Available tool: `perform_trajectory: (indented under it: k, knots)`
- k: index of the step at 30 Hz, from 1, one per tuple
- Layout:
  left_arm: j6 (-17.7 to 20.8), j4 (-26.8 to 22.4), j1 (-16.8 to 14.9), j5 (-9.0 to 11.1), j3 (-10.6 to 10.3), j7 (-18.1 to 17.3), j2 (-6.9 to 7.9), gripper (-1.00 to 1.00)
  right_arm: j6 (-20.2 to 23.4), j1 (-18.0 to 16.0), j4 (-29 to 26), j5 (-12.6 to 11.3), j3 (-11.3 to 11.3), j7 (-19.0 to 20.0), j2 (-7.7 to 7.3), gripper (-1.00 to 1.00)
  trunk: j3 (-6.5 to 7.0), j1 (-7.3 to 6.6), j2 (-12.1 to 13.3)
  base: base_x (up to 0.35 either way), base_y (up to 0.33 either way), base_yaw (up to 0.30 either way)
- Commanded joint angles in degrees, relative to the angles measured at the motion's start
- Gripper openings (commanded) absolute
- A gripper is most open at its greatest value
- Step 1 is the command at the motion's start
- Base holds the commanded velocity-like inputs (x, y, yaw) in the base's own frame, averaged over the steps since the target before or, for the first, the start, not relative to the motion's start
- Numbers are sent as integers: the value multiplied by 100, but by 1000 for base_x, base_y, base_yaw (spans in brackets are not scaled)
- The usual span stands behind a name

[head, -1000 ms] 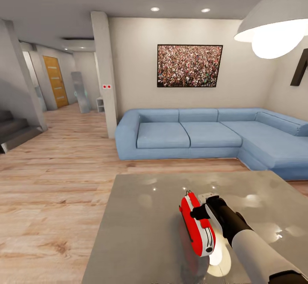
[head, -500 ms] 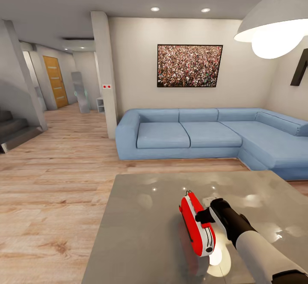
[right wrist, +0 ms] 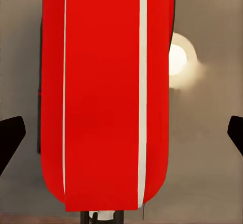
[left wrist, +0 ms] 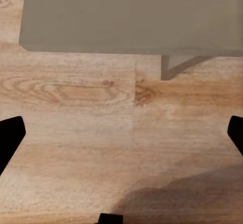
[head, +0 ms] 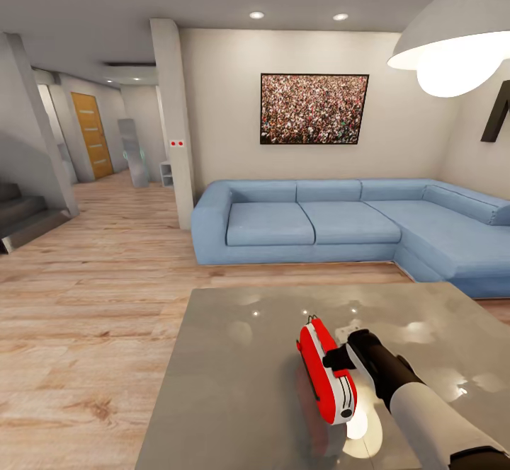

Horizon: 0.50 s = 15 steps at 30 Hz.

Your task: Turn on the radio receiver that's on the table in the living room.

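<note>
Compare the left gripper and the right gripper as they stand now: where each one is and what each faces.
The right gripper is over the table, close beside the radio receiver; the left gripper hangs over the wood floor, off the table's edge. The right wrist view faces the radio's red body; the left wrist view faces bare floor and a table leg. Both have their fingers spread wide and hold nothing.

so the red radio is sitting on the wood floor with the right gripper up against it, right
Not quite: the radio sits on the glossy grey table, not on the wood floor. The head view shows it on the tabletop, in front of the blue sofa. The right gripper is indeed up against it.
</note>
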Motion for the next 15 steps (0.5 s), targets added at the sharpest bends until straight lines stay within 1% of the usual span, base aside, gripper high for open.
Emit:
perform_trajectory:
  k: [1,15]
  knots:
    - [0,0,-1,0,0,0,-1,100,-27,1,15,1,1,-1,3,100,0,0,0,0,0,0]
    - [0,0,1,0,0,0,-12,100,-73,1,58,4,10,0,11,100,0,0,0,0,0,0]
